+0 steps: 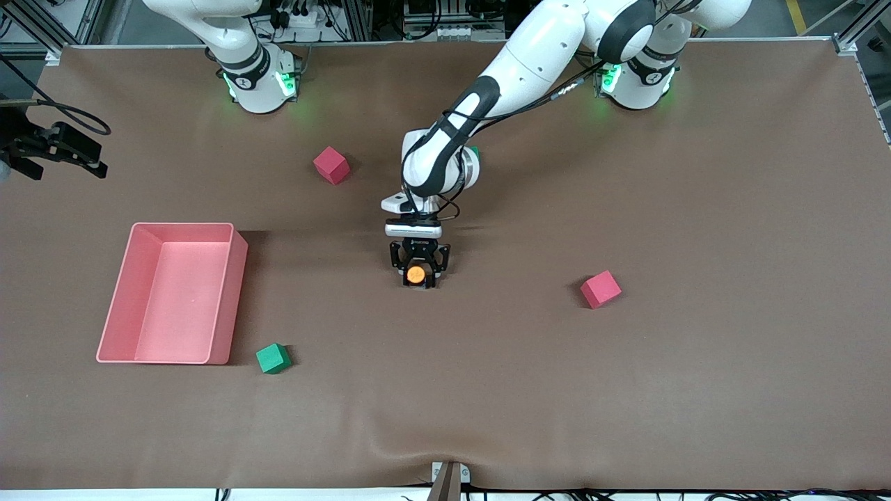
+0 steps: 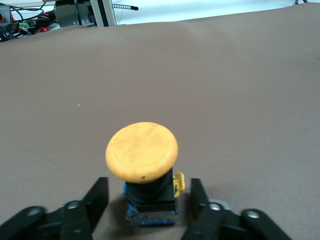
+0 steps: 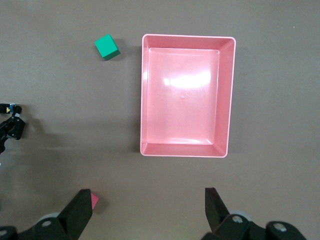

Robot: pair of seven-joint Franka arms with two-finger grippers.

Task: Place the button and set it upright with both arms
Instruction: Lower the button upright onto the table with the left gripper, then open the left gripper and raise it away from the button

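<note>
The small push-button with round orange cap and black blocky body (image 1: 417,274) (image 2: 143,165) is standing upright on the brown table cover (image 1: 626,390), cap up, roughly mid-table, w/ a yellow clip showing at 1 side of its body in the left wrist view. The left gripper (image 1: 418,268) (image 2: 150,202) is sitting low around it, fingers (image 2: 95,197) parted w/ a gap on each side of the body, not touching, gripping nothing.

The right gripper (image 3: 150,205) is waiting high over the pink rectangular plastic bin (image 1: 221,327) (image 3: 227,100), wide open, holding nothing.

2 red foam cubes are lying on the cover: 1 (image 1: 331,165) nearer the bases, 1 (image 1: 601,289) toward the left arm's end. A green foam cube (image 1: 273,358) (image 3: 107,47) is lying just beside the bin's corner nearest the front camera.
</note>
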